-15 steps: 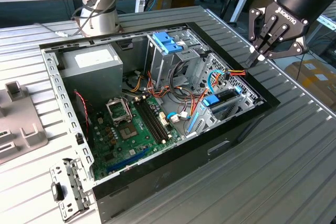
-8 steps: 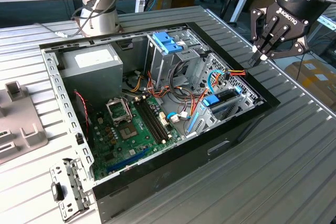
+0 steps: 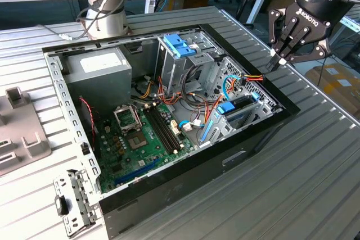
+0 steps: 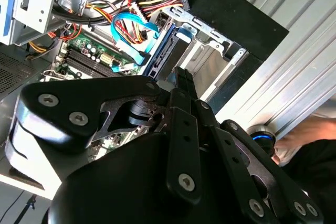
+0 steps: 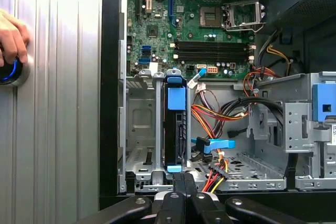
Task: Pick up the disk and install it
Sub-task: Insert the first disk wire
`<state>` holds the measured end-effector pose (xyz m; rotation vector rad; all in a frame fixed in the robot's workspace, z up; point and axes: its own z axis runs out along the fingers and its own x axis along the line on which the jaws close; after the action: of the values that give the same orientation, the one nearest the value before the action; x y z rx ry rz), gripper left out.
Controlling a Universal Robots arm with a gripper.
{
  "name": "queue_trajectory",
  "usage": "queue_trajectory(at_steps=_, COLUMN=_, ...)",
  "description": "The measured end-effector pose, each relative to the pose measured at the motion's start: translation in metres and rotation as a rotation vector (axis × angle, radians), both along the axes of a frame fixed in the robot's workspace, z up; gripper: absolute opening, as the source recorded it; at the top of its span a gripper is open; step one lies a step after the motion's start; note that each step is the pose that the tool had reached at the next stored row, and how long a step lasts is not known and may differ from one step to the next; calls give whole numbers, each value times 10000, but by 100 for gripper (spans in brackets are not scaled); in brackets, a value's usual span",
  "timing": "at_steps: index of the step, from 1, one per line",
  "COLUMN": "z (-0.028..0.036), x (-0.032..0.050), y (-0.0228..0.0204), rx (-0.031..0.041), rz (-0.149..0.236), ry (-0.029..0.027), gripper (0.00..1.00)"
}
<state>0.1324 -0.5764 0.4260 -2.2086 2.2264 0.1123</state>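
Exterior view — the gripper point(image 3: 275, 60) hangs above the drive cage's point(image 3: 268, 101) outer edge, fingers pressed together, empty. First wrist view: the disk point(image 5: 176, 129) stands on edge in that cage, long axis toward the motherboard point(image 5: 210, 24), blue tab nearest it

Disk point(image 5: 175, 124) in drive cage point(image 5: 137, 129), inside computer case point(image 3: 242, 144).

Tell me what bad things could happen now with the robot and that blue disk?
1. The disk stands in its metal bay, right beside loose red and yellow wires. The gripper might snag them if it reaches in there.
2. A person's hand is on the table beside the case. A swinging arm could bump it.
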Motion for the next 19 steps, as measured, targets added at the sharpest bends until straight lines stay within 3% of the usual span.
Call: queue_trajectory(at_steps=19, z=-21, x=0, y=0, rx=0, rz=1411, ry=-4, gripper=11)
